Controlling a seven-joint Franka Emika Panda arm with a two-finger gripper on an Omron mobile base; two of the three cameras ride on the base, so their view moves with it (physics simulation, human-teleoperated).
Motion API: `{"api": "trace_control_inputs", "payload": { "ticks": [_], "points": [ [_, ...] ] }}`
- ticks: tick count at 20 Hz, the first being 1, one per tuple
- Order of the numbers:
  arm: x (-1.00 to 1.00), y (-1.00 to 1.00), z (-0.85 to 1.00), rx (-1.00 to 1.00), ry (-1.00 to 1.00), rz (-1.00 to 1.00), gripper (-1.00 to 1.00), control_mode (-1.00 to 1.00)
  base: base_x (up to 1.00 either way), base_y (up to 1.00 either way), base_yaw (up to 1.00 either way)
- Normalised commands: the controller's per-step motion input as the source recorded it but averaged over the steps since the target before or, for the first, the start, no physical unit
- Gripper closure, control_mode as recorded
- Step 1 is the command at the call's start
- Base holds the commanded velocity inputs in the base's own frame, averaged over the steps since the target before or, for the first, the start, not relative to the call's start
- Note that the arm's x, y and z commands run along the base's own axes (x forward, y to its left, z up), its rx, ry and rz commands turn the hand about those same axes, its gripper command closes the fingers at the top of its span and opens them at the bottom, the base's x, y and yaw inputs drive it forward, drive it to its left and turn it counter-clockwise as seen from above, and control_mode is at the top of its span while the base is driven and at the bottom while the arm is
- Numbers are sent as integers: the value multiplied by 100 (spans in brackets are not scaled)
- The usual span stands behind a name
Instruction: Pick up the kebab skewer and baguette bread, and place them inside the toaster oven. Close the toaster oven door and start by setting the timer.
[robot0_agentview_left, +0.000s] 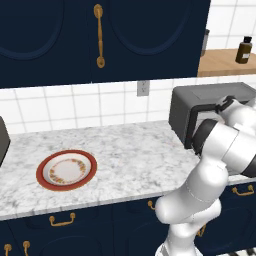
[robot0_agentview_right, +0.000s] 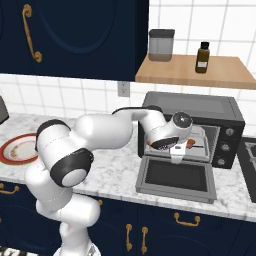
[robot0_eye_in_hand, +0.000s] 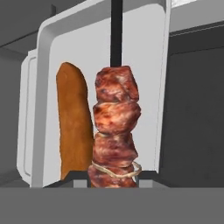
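gripper (robot0_eye_in_hand: 113, 178): clamping kebab skewer (robot0_eye_in_hand: 114, 140), meat rising toward 12 o'clock
baguette bread (robot0_eye_in_hand: 74, 127): lying on tray (robot0_eye_in_hand: 46, 78) at skewer's 9 o'clock
toaster oven (robot0_agentview_right: 220, 120): door (robot0_agentview_right: 175, 177) hanging open

A glossy white arm (robot0_agentview_right: 100, 131) is seen, built of thick, rounded, tube-like segments joined by bulbous elbows. Dark grey to black bands are set at the joints, and a black disc-shaped cap (robot0_agentview_right: 74, 173) is fitted to the side of one lower joint. A round grey cap (robot0_agentview_right: 181, 120) with a dark rim is carried on the wrist (robot0_agentview_right: 165, 131). No cables, screws or printed markings can be made out on the casing.
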Motion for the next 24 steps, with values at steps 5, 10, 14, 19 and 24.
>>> {"api": "trace_control_inputs", "payload": {
  "ticks": [5,10,14,19,24],
  "points": [
    [30,3,-12,0,0,0,100,-100,0,0,0],
    [2,-6,-8,0,-1,0,100,-100,0,0,0],
    [-2,-6,0,0,0,0,100,-100,0,0,0],
    [-2,0,0,0,0,0,-100,-100,0,0,0],
    [0,-7,0,0,0,0,-100,-100,0,0,0]
  ]
}}
